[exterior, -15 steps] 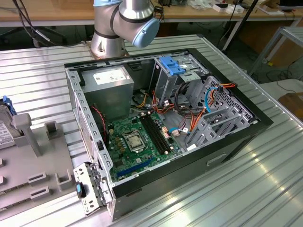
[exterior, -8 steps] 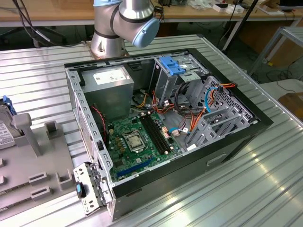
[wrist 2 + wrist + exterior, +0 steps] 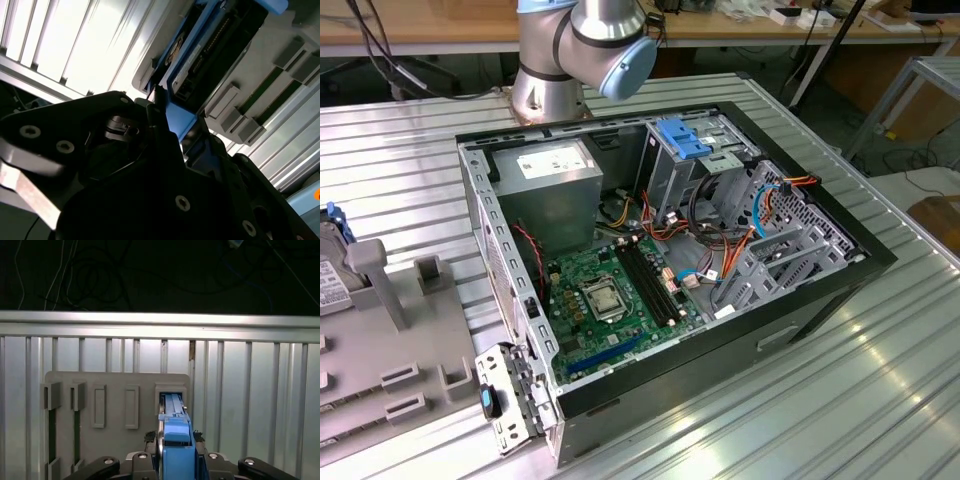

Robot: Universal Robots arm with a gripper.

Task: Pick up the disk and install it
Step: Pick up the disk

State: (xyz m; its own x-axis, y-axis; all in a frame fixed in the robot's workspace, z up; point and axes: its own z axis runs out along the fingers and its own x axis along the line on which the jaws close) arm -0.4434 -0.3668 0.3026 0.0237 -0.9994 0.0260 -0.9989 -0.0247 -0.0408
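The disk [image 3: 175, 412] stands on edge in a slot of the grey holder [image 3: 115, 382], its bright blue rail facing the camera in the first wrist view. My gripper [image 3: 176, 439] is shut on the disk, one dark finger [image 3: 151, 439] pressed against each side of the rail. In the second wrist view the disk [image 3: 215, 45] shows its dark underside and blue edge, still resting in the holder [image 3: 260, 95], with the gripper [image 3: 165, 112] at its near end. In the exterior view the disk [image 3: 328, 275] peeks in at the far left edge, on the holder [image 3: 380, 330].
An open computer case [image 3: 480, 230] lies in the middle of the ribbed metal table [image 3: 820, 400], with motherboard [image 3: 610, 295], grey power-supply box [image 3: 555, 185], cables and a drive cage with a blue latch [image 3: 682, 138]. The arm's base [image 3: 550, 90] stands behind the case.
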